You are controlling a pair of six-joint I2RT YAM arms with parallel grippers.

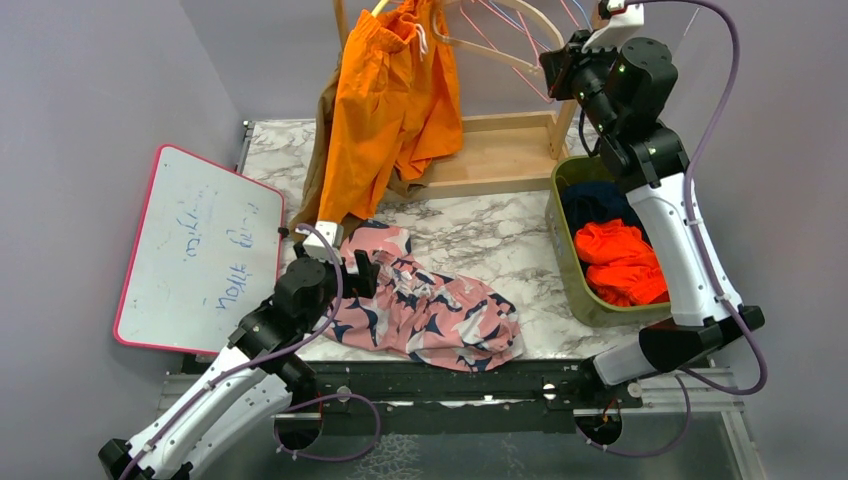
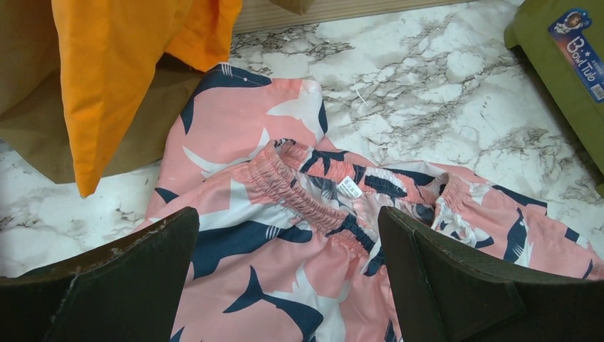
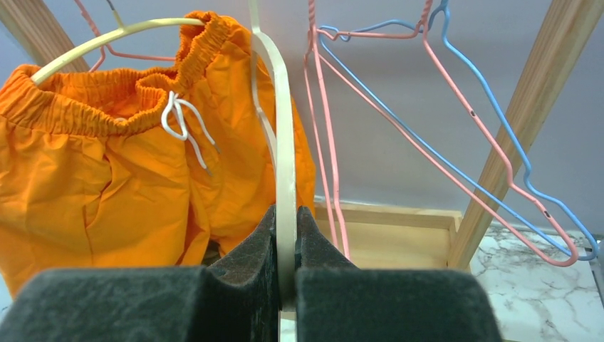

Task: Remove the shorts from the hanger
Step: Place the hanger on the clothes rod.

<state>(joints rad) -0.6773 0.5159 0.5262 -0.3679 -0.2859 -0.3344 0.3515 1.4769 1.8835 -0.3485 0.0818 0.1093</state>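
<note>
— Top external view first: where are the shorts sitting?

— A bright orange pair of soft fabric shorts (image 1: 395,110) is hanging at the wooden rack (image 1: 510,150) on a curved cream hanger (image 1: 495,52), with a tan-brown pair (image 1: 320,150) hanging behind it. A pink pair printed with navy shark shapes (image 1: 430,310) is lying crumpled on the white marble tabletop (image 1: 490,230). A red-orange pair (image 1: 620,260) and a navy pair (image 1: 595,205) are lying bunched inside the olive-green tub (image 1: 556,250).

— And what are the arms doing?

— The right claw (image 3: 286,214) is pinching the cream hanger's lower arm, its dark foam pads pressed together on it. The left claw (image 2: 288,228) is hovering over the pink pair's gathered waistband with its fingers spread wide apart.

— How is the orange pair looking up close?

— Its elastic waistband is bunching over the hanger's shoulder, a white drawstring is dangling at the front, and both legs are hanging straight down.
</note>
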